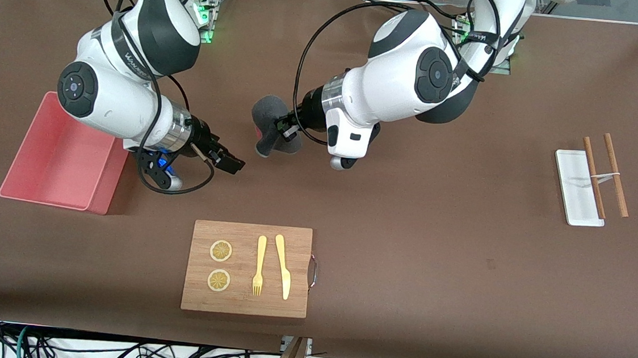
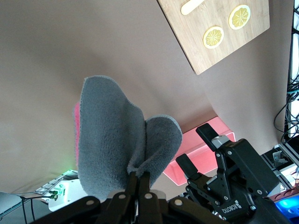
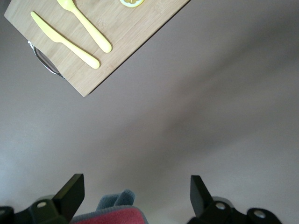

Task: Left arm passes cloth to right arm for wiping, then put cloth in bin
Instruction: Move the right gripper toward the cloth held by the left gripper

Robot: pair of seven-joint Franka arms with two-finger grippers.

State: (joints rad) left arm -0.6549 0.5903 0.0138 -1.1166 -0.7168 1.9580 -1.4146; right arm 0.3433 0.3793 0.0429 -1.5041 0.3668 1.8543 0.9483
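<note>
While the left gripper (image 1: 284, 126) hangs over the bare table with its fingers pinched together on the cloth (image 1: 269, 124), the grey folds fan out from the fingertips toward the right gripper (image 1: 229, 160), a pink patch showing on one side. The right gripper hovers just beside the cloth, fingers (image 3: 72, 189) spread wide apart and not touching it. The bin (image 1: 62, 153) sits on the table close by the right arm's wrist. The wooden board (image 1: 246, 269) lies nearer the front camera than both grippers.
</note>
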